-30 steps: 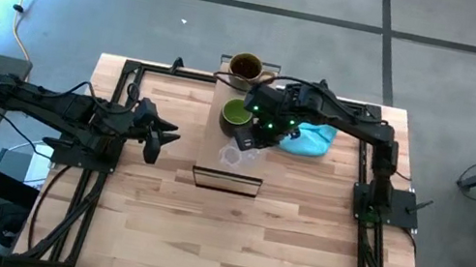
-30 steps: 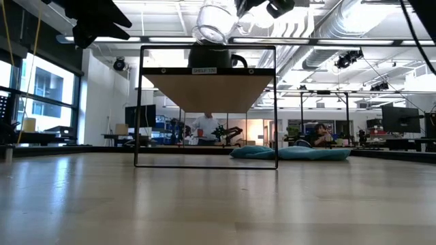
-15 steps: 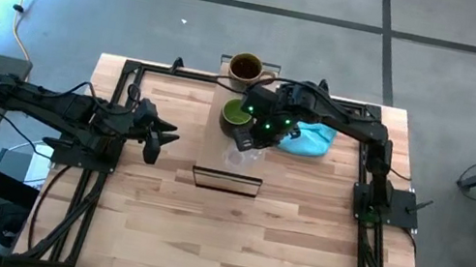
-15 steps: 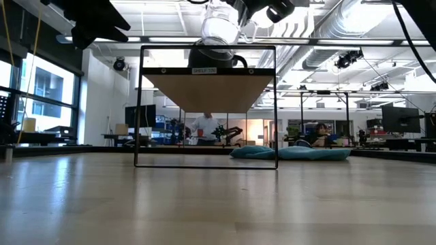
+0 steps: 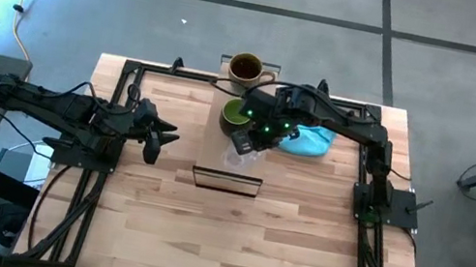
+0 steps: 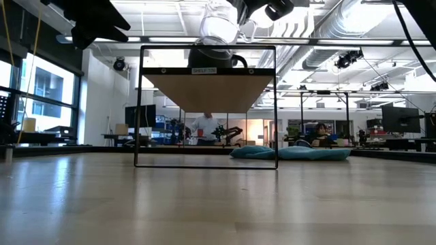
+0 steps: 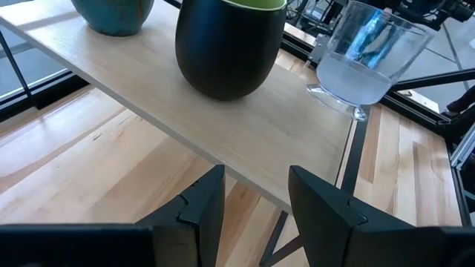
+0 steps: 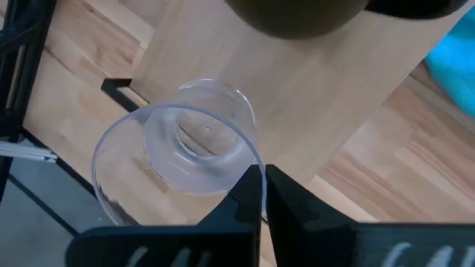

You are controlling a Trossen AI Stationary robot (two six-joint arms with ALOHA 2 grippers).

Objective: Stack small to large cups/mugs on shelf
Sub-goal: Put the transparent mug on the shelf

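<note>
The tiny clear glass cup (image 8: 178,163) is in my right gripper (image 8: 263,196), just above the near end of the light-wood shelf (image 5: 240,178). It also shows in the low view (image 6: 219,20) and the left wrist view (image 7: 367,55). The dark green mug (image 5: 236,113) stands on its base on the shelf's middle. The brown-tan mug (image 5: 246,66) stands at the shelf's far end. My left gripper (image 5: 159,134) is open and empty, to the left of the shelf, and its fingers (image 7: 200,211) point at the board. My right gripper pinches the glass cup's wall at the rim (image 8: 251,162), on the side toward the arm, one finger inside and one outside. The fingers slant down from above and from the table's right. The cup hangs slightly tilted, mouth up. Whether its base (image 7: 349,110) touches the board, I cannot tell.
A turquoise cloth (image 5: 308,138) lies on the tabletop right of the shelf, under my right arm. The shelf stands raised on a dark frame (image 6: 139,109). The tabletop (image 5: 219,238) extends in front of the shelf. People and desks show in the room beyond the table.
My right gripper has shifted a little with the glass cup over the shelf's near end. The cup has turned slightly more upright and stays in the hold.
</note>
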